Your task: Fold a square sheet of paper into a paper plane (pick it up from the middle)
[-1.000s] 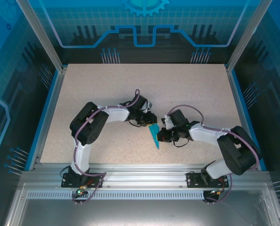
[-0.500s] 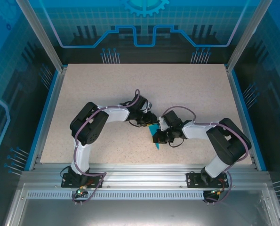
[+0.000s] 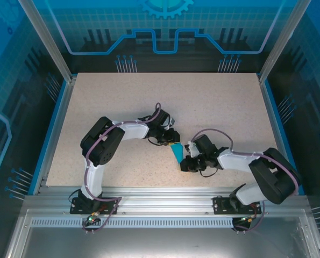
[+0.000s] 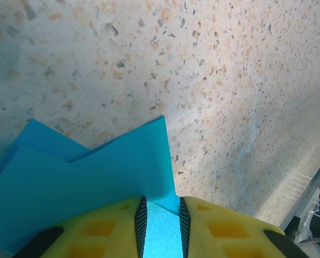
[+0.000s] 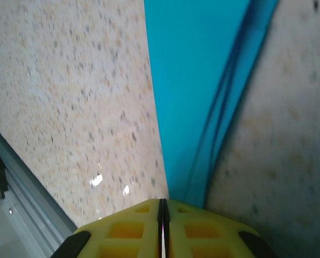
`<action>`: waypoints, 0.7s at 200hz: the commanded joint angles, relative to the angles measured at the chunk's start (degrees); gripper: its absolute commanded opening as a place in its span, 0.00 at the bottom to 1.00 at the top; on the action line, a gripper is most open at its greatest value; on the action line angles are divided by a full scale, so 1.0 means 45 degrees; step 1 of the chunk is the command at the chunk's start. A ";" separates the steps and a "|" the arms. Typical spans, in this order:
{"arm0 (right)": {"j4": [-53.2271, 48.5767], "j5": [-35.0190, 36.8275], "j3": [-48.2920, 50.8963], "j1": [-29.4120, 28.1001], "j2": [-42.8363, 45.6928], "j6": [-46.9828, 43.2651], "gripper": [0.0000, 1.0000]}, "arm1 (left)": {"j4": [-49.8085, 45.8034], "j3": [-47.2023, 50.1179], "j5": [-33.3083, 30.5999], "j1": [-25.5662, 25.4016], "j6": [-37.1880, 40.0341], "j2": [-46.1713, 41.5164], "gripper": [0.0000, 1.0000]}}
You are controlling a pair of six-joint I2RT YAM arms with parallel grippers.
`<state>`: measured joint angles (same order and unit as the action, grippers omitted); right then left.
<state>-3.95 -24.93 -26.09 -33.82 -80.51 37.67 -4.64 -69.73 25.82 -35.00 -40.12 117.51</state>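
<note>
The paper plane (image 3: 177, 152) is a narrow teal-blue folded dart lying on the speckled table (image 3: 213, 102) between my two arms. My left gripper (image 3: 172, 141) is at its wide end. In the left wrist view the layered teal paper (image 4: 95, 188) runs in between the yellow fingers (image 4: 100, 231), and the left gripper (image 4: 161, 226) is partly open over it. My right gripper (image 3: 186, 163) sits low at the dart's pointed end. In the right wrist view the right gripper (image 5: 162, 215) is shut with nothing between the jaws, and the creased paper (image 5: 197, 80) stretches away just ahead of its tips.
An aluminium rail (image 3: 160, 194) runs along the table's near edge by the arm bases. Blue side strips (image 3: 55, 126) and transparent walls close in the table. Bare tabletop lies behind the arms.
My right gripper has slid along the paper from its middle toward the pointed end, nearer the front edge, and its elbow swung back right. The left gripper has stayed put on the paper.
</note>
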 commanded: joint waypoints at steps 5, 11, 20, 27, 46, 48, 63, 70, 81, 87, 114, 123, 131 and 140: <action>-0.2846 0.0133 0.0280 0.0071 0.1520 -0.0160 0.13 | -0.0779 -0.0180 -0.0485 0.0034 0.0305 0.0021 0.29; -0.3336 0.0414 0.0172 0.0132 0.1978 -0.0221 0.14 | -0.0859 -0.0220 -0.0466 0.0018 0.0321 -0.0127 0.29; -0.4065 0.1041 0.0030 0.0337 0.2777 -0.0280 0.17 | -0.0887 -0.0242 -0.0428 0.0023 0.0322 -0.0434 0.30; -0.4578 0.1574 -0.0089 0.0563 0.3366 -0.0308 0.21 | -0.0928 -0.0225 -0.0411 0.0014 0.0285 -0.0733 0.32; -0.5529 0.2907 -0.0425 0.1361 0.5039 -0.0440 0.28 | -0.1208 -0.0158 -0.0604 -0.0101 0.0263 -0.1754 0.40; -0.5603 0.3060 -0.0456 0.1432 0.5186 -0.0441 0.31 | -0.1252 -0.0151 -0.0651 -0.0134 0.0248 -0.1865 0.41; -0.6020 0.4120 -0.0664 0.1981 0.6049 -0.0383 0.43 | -0.1925 -0.0138 -0.1377 -0.0314 0.0067 -0.2664 0.53; -0.5965 0.4176 -0.0721 0.2195 0.6281 -0.0479 0.46 | -0.2378 -0.0149 -0.1849 -0.0430 -0.0005 -0.2963 0.57; -0.5637 0.3763 -0.0774 0.2479 0.6423 -0.0733 0.52 | -0.3160 -0.0174 -0.2571 -0.0668 -0.0182 -0.3328 0.63; -0.5431 0.3496 -0.0804 0.2606 0.6379 -0.0827 0.54 | -0.3569 -0.0203 -0.3048 -0.0800 -0.0303 -0.3456 0.64; -0.5091 0.2916 -0.1036 0.2752 0.5455 -0.0809 0.60 | -0.4537 -0.0135 -0.4411 -0.1519 -0.0869 -0.3598 0.66; -0.4869 0.2722 -0.1030 0.2818 0.5082 -0.0801 0.60 | -0.4654 -0.0104 -0.4651 -0.1716 -0.1064 -0.3593 0.67; -0.4730 0.2744 -0.1002 0.2863 0.4704 -0.0624 0.60 | -0.4722 -0.0101 -0.4834 -0.1842 -0.1239 -0.3556 0.67; -0.4561 0.2666 -0.0948 0.2921 0.4352 -0.0465 0.59 | -0.4822 -0.0076 -0.5017 -0.1946 -0.1479 -0.3480 0.67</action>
<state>-25.47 -11.20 -29.47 -22.24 -57.63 34.87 -20.62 -70.02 9.04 -42.41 -43.27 101.23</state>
